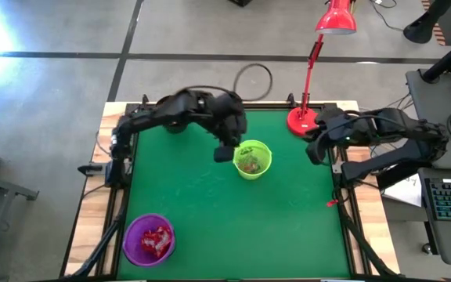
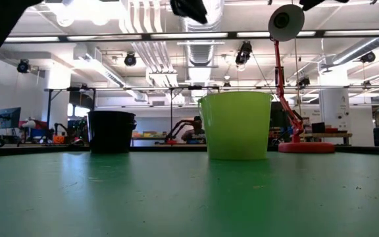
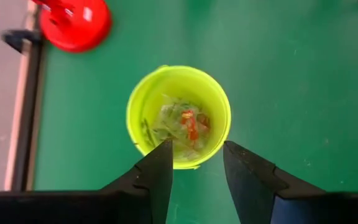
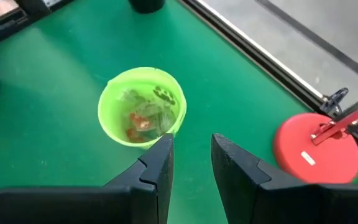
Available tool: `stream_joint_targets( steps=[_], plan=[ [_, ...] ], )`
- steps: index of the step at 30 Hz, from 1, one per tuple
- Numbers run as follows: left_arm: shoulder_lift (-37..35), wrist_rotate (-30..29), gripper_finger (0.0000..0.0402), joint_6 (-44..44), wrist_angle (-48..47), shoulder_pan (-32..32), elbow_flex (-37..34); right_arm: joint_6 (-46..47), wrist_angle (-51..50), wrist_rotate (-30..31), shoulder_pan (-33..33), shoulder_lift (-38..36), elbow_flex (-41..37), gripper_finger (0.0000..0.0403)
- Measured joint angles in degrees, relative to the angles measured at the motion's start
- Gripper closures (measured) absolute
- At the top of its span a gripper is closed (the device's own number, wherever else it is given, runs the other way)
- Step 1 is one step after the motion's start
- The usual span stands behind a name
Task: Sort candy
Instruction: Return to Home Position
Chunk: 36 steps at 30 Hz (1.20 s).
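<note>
Logging the left fingers (image 3: 159, 174): they are hanging above rim height just beside the green cup (image 1: 252, 159), spread apart and holding nothing. I am reading this as a post-release pose, with the arm staying high so that it is not knocking the cup when it pulls away. The right fingers (image 4: 157, 165) are waiting near the right edge of the surface (image 1: 210, 215), beside the base of the red lamp (image 1: 301, 120), likewise parted and empty, probably parked there to keep the two arms from crossing. The candy (image 3: 182, 124) is sitting at the bottom of the green cup, mostly pale clear-wrapped pieces with one red piece among them. A red batch is lying in the purple cup (image 1: 149, 239), well apart on the left arm's side. The black cup (image 2: 111, 131) is standing upright, its contents hidden. The pieces are lying heaped and crossing one another, sharing no common heading, and single long axes are proving too small to tell.
</note>
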Motion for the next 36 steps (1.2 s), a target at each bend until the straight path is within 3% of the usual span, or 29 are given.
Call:
stream_joint_targets(
  steps=[6, 12, 17, 22, 32, 36],
  plan=[
    [-7.66, -0.17, 0.0276, -0.28, -0.43, 0.20, -0.22, 0.97, 3.93, 0.55, 0.00, -6.38, -7.12, 0.0303],
    [-13.26, -0.41, 0.0276, -1.15, -7.51, 0.72, -0.66, -0.11, 12.46, -1.19, 0.00, -10.74, -14.63, 0.0303],
    [-19.05, -0.39, 0.0276, -1.99, -7.05, 0.60, -5.09, -0.72, 17.68, -1.21, 0.00, -13.31, -20.98, 0.0303],
    [-27.10, -4.80, 0.0276, -5.31, -3.87, 0.64, -16.16, -0.97, 24.66, -4.29, 0.00, -16.34, -28.49, 0.0303],
    [-48.22, -4.03, 0.0276, -12.90, 15.81, -1.11, -46.67, -10.01, 45.81, -16.52, 0.00, -22.55, -40.99, 0.0303],
    [-55.77, -4.02, 0.0276, -15.75, 24.38, -1.62, -57.27, -11.55, 50.21, -17.91, 0.00, -24.47, -43.67, 0.0303]
  ],
)
